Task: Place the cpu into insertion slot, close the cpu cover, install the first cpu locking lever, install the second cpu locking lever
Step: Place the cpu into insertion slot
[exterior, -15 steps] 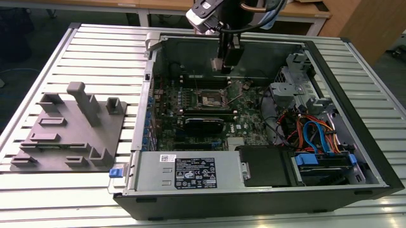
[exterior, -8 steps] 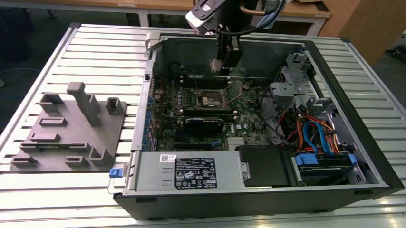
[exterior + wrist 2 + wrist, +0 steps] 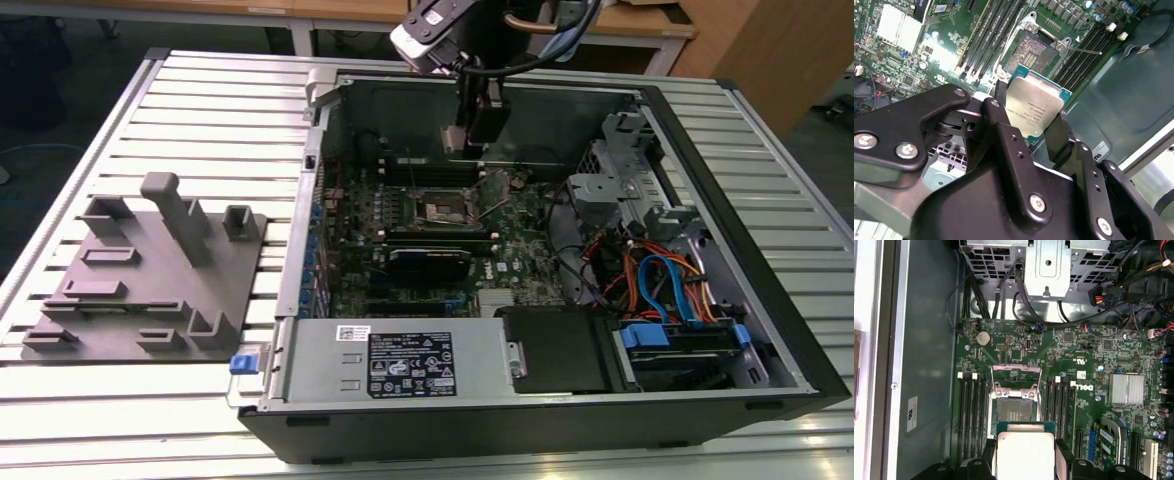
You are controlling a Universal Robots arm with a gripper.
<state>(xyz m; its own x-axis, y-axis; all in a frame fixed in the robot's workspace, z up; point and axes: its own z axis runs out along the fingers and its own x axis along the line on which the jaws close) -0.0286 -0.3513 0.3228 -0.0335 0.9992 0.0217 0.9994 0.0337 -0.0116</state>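
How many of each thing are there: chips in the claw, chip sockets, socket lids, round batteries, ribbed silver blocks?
Square silver-topped cpu in the black gripper: 1
Square black insertion slot, bare: 1
Thin silvery metal cpu cover, raised: 1
Round silver coin battery: 1
Ribbed silver heat sink: 1
Total: 5
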